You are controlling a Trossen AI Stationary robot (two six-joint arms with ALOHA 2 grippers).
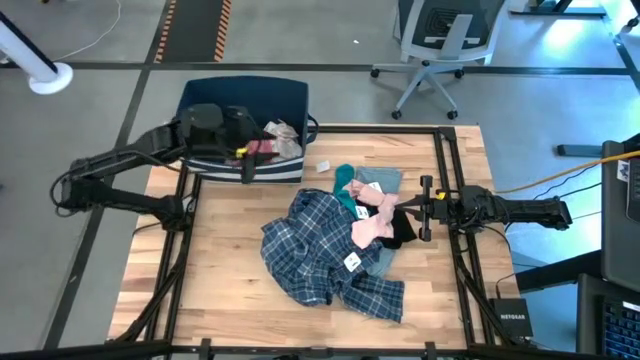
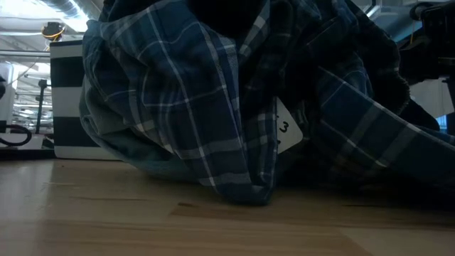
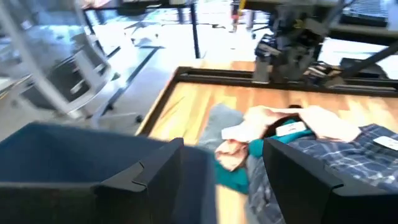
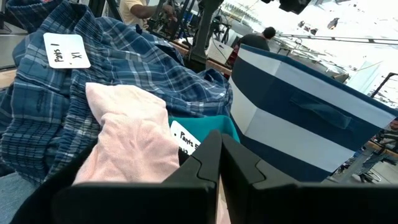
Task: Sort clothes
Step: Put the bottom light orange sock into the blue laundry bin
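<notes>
Presently I log the following, taking the dark blue bin (image 1: 243,128) at the table's far left corner as my reference.

Item 1, clothes pile (image 1: 345,240): lies on the wooden table (image 1: 240,290), right of and nearer than the bin, clear of its wall. Its long axis runs diagonally from the end closest to the bin toward the near right.

Item 2, blue-white plaid shirt (image 1: 320,250): largest piece, spread over the pile's left and near side; a white tag (image 2: 286,128) shows on it in the low view.

Item 3, pink pieces (image 1: 372,222): on top of the plaid, running lengthwise toward the right arm.

Item 4, teal piece (image 1: 345,185): at the pile's end nearest the bin.

Item 5, small black item (image 1: 402,228): on the pile's side away from the bin.

Item 6, crumpled light and pink cloth (image 1: 278,138): already inside the bin.

Item 7, left gripper (image 1: 243,148): over the bin's right half, fingers partly open, nothing between them.

Item 8, right gripper (image 1: 427,208): far from the bin, at the pile's right edge beside the black item, fingers pressed together; I see no cloth gripped in them.
</notes>
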